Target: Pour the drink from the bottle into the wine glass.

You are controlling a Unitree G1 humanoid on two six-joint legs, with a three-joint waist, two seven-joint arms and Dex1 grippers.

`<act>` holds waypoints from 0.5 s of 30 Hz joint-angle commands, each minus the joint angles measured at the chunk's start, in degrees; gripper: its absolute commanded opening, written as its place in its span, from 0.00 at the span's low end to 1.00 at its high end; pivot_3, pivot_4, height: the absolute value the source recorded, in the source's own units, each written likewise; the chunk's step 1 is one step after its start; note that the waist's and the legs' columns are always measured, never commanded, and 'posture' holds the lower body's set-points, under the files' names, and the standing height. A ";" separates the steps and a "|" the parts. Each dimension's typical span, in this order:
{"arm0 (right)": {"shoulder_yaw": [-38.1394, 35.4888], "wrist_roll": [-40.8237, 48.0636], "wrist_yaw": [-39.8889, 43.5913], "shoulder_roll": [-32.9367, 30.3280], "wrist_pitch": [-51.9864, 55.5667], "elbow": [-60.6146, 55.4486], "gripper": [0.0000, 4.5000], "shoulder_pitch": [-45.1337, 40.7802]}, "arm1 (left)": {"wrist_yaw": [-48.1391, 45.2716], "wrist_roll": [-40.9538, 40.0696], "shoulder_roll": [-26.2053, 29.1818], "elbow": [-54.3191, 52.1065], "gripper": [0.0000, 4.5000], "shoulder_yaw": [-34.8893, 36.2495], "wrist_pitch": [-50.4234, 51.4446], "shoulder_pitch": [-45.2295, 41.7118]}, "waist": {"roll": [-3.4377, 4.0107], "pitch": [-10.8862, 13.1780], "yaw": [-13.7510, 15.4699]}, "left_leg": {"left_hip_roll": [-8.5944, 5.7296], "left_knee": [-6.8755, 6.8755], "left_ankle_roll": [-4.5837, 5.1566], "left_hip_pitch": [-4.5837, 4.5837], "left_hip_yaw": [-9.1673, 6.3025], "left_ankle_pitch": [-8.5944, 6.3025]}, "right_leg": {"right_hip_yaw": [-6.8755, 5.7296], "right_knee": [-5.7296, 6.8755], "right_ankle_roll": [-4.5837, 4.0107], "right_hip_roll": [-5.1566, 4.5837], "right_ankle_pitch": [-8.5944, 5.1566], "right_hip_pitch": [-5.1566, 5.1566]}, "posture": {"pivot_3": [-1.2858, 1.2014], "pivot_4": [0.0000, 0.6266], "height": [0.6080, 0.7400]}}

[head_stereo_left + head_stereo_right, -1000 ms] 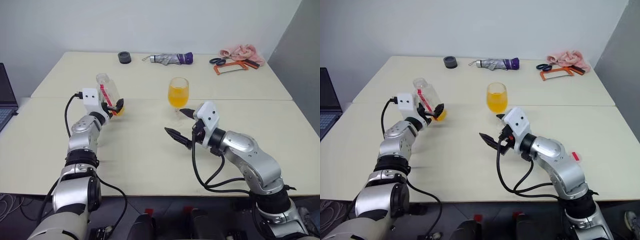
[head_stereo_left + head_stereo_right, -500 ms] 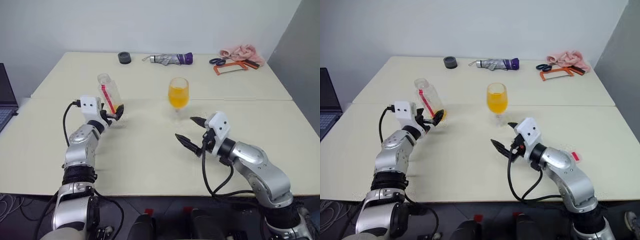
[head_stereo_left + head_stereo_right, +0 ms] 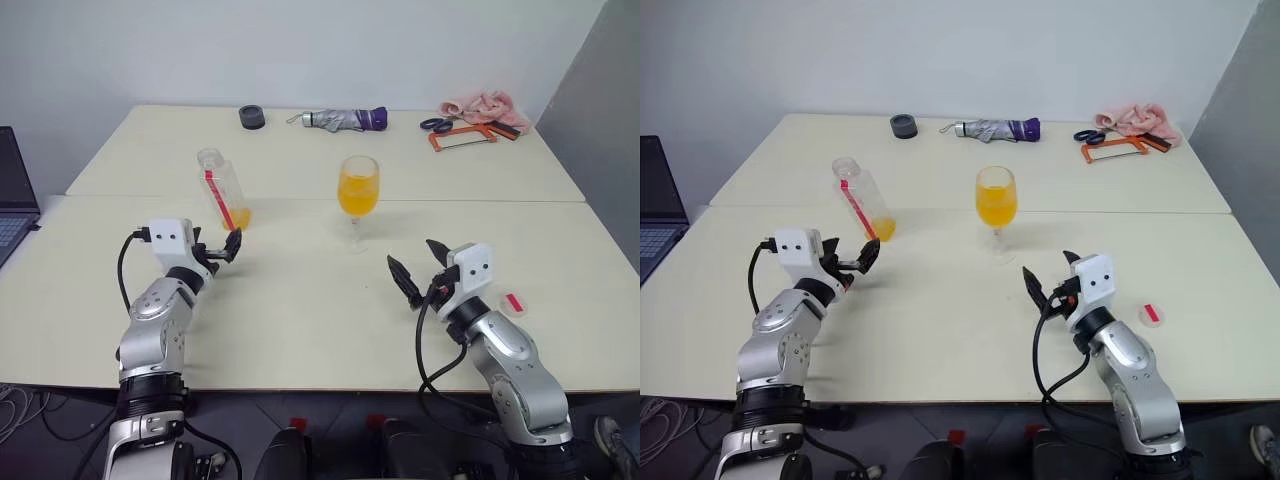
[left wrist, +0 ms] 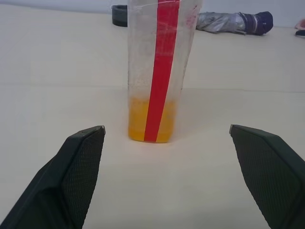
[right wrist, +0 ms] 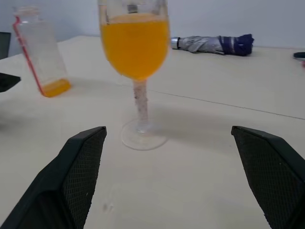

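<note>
Left gripper (image 3: pixel 222 247), jaws spread and empty, sits just short of the upright bottle (image 3: pixel 224 190).

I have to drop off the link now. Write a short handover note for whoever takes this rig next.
Left hand: open, holding nothing, just short of the bottle.
Right hand: open, holding nothing, on the near side of the wine glass, apart from it.
Bottle: standing on the table, uncapped, only a little drink left at its bottom.
Wine glass: upright at mid table, bowl mostly full of orange liquid.
Red cap: lying on the table beside the right arm.
Done: the pour looks complete and the bottle is set down.
Left: nothing obvious, perhaps recapping.
</note>
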 commanded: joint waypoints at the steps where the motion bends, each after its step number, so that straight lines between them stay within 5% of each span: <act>1: -1.63 -0.92 -1.17 0.48 -3.43 0.09 1.00 -0.48 | 0.61 -0.52 0.05 -3.64 1.00 0.85 -0.92 0.20 | 0.00 0.00 0.01 | 0.00 0.00 0.00 0.00 0.00 0.00 | 0.00 0.00 0.00 0.01 0.00 0.00 | 0.52 0.24 1.00; 15: -1.90 -2.34 -1.51 0.74 -4.79 1.49 1.00 -0.79 | 1.60 0.91 -0.32 -4.81 1.00 -0.37 -2.15 0.80 | 0.00 0.00 0.05 | -0.01 -0.01 0.01 0.01 0.02 0.00 | 0.02 0.00 0.00 0.02 0.00 0.00 | 0.52 0.24 1.00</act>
